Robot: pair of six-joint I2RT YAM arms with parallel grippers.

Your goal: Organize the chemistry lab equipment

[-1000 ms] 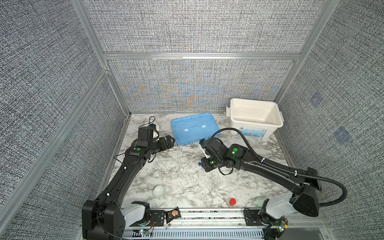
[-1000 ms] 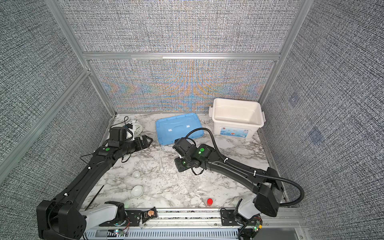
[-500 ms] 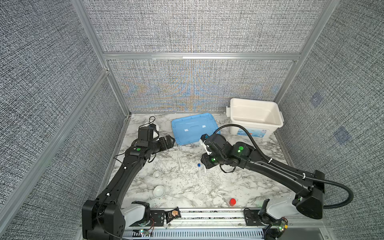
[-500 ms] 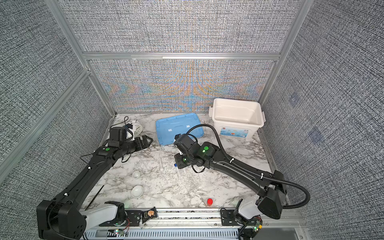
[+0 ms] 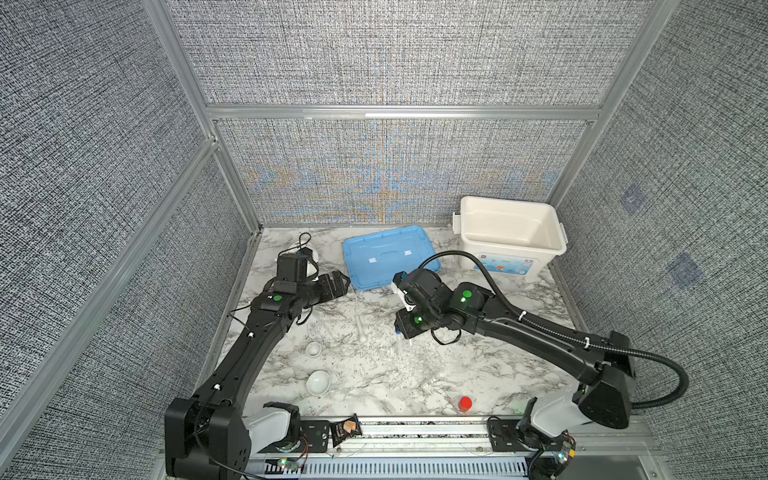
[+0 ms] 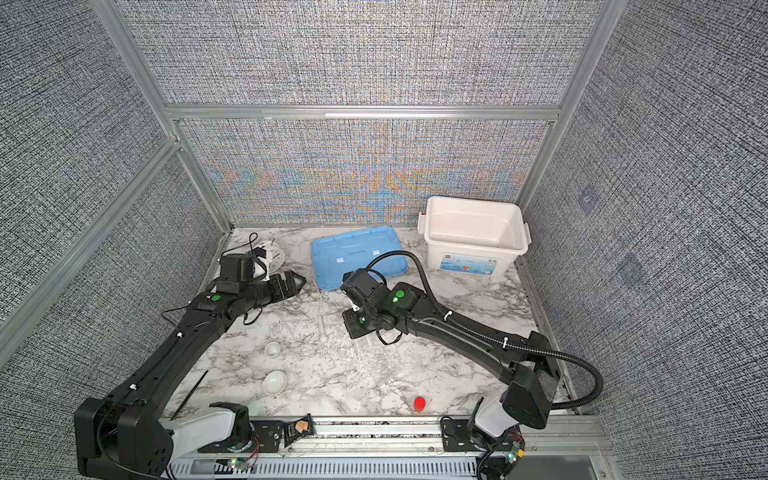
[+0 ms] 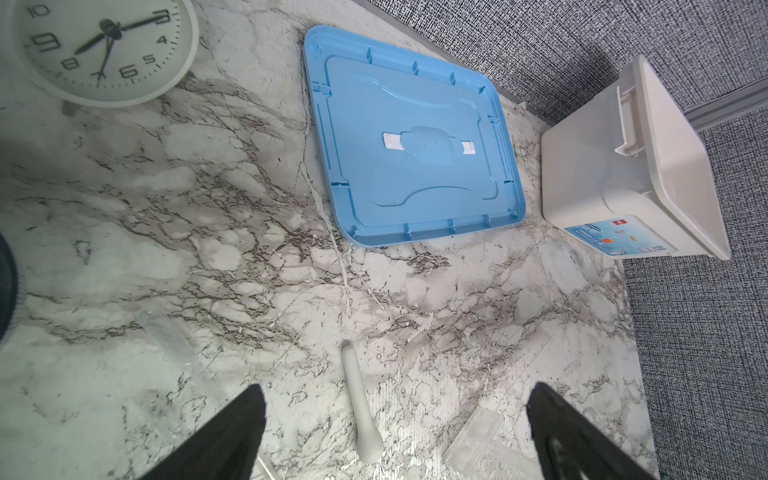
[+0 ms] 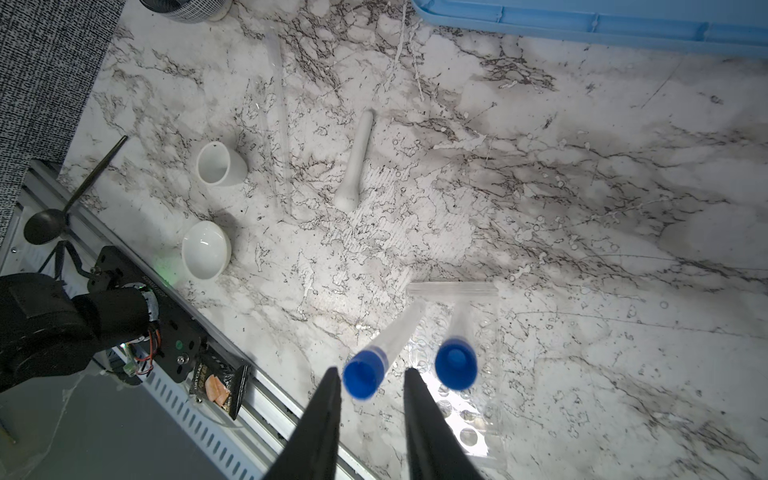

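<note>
Tube [image 8: 395, 332] in clear rack [image 8: 453, 288]; right tool [image 8: 372, 369] parted at its cap.

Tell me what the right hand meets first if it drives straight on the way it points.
Most likely the nearer slim clear blue-capped tube, leaning in the clear plastic rack: its cap sits just ahead, between the tips of the right hand. Depth is hard to judge.
</note>
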